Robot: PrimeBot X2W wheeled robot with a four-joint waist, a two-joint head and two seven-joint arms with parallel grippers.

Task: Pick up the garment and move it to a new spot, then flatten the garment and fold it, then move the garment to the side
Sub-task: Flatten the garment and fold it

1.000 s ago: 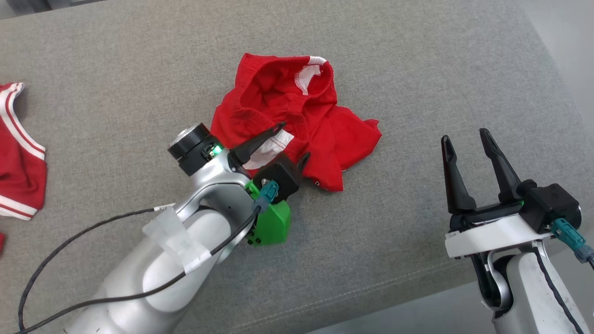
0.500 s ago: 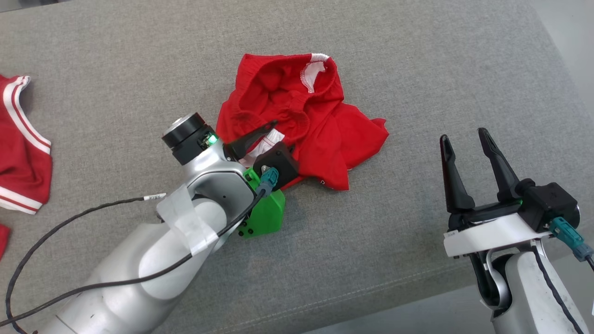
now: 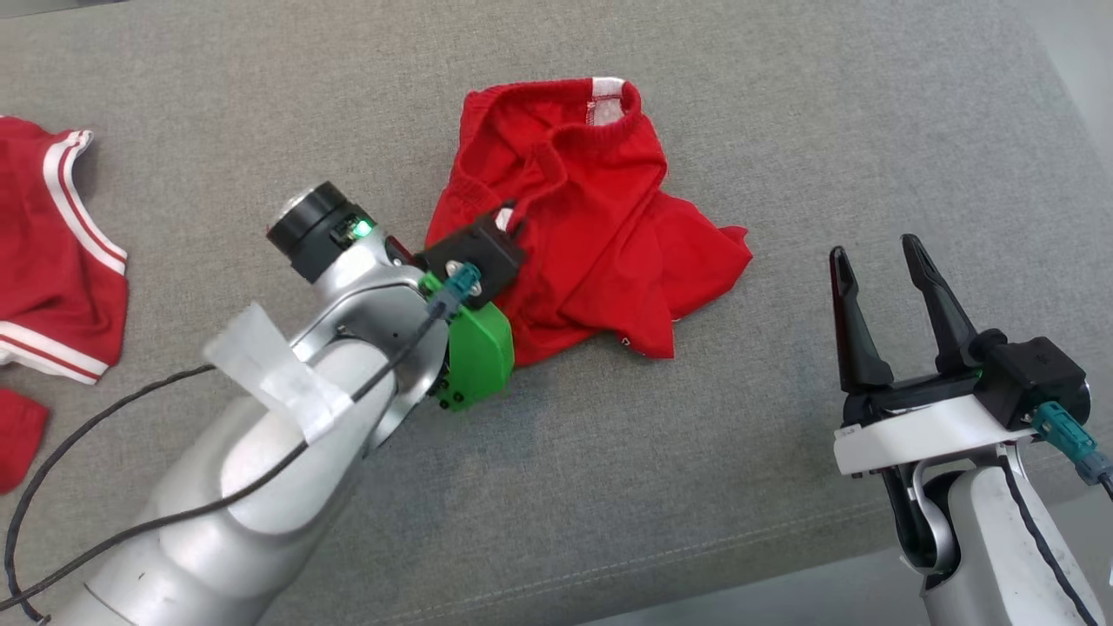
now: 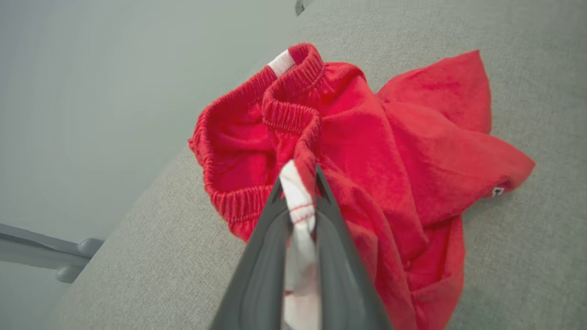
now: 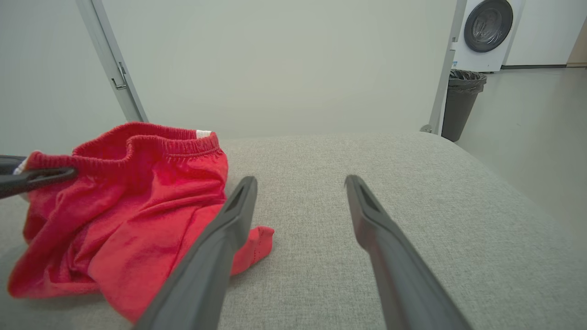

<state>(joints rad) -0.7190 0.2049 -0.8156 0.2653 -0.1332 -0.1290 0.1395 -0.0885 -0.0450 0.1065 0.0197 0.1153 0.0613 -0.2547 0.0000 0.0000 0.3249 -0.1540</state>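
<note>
left gripper (image 4: 297, 179) pinching garment (image 3: 609, 261), right gripper (image 3: 874, 249) spread

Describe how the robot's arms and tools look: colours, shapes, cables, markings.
Both arms are rounded silver-grey shells. The left arm carries a taped black cable, green bracket, teal plug and black cap. The right arm has a white plate, black block and teal plug. The left tool and right tool each have two long dark tapered fingers.
</note>
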